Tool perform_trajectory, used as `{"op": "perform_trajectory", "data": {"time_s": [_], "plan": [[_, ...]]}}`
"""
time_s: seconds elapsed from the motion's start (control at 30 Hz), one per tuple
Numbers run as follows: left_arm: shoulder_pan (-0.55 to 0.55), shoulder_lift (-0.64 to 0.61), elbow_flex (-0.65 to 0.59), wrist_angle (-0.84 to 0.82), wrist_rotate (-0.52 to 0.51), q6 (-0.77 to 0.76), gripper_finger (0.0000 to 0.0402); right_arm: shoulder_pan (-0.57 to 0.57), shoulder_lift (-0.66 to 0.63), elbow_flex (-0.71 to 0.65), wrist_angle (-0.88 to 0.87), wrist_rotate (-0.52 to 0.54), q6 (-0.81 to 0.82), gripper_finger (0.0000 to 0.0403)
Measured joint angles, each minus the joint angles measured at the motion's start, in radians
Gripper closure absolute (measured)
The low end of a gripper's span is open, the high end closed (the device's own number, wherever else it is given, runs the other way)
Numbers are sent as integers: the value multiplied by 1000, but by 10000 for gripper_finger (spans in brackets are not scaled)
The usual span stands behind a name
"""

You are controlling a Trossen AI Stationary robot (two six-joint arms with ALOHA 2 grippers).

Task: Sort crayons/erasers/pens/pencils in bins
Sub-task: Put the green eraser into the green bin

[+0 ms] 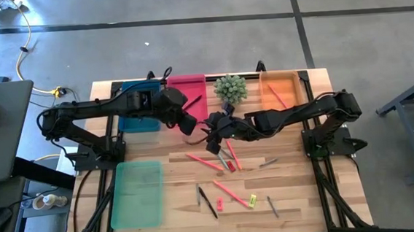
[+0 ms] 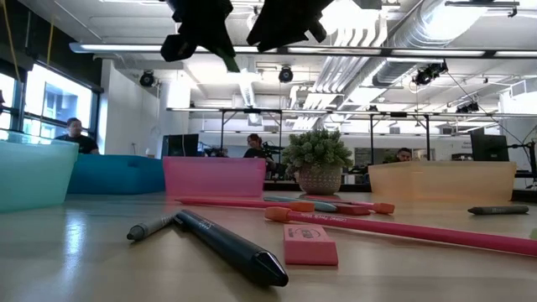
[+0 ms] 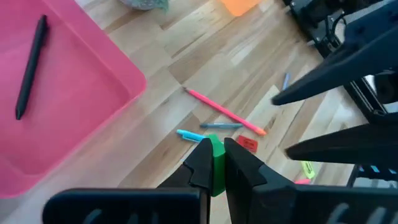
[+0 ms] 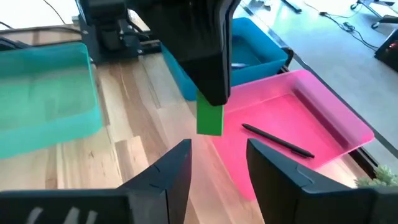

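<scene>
With my left fingers (image 3: pixel 215 167) closed on the green eraser (image 4: pixel 210 118) and my right fingers (image 4: pixel 217 163) open beside it, I should carry it steadily to a bin (image 1: pixel 139 123), I think

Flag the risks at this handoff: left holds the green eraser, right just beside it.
1. The left gripper pinches only one end of the green eraser; it could slip and drop.
2. The right gripper, open, sits close beside it; the arms could collide.
3. The pink bin holds a pen, not erasers.
</scene>
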Motion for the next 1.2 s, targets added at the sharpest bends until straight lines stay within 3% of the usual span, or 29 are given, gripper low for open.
{"op": "perform_trajectory", "data": {"time_s": [0.4,0.8,0.97,1.2], "plan": [[-121,-110,0,-297,-70,-51,394,0,-42,1,-84,-25,57,258],[-427,-163,0,-632,-131,-343,394,0,-42,1,-95,-30,72,258],[-574,-163,-51,-622,-100,-496,394,0,-42,1,-99,-30,89,258],[-722,-163,-219,-554,12,-696,394,0,-42,0,-104,-55,110,258]]}}
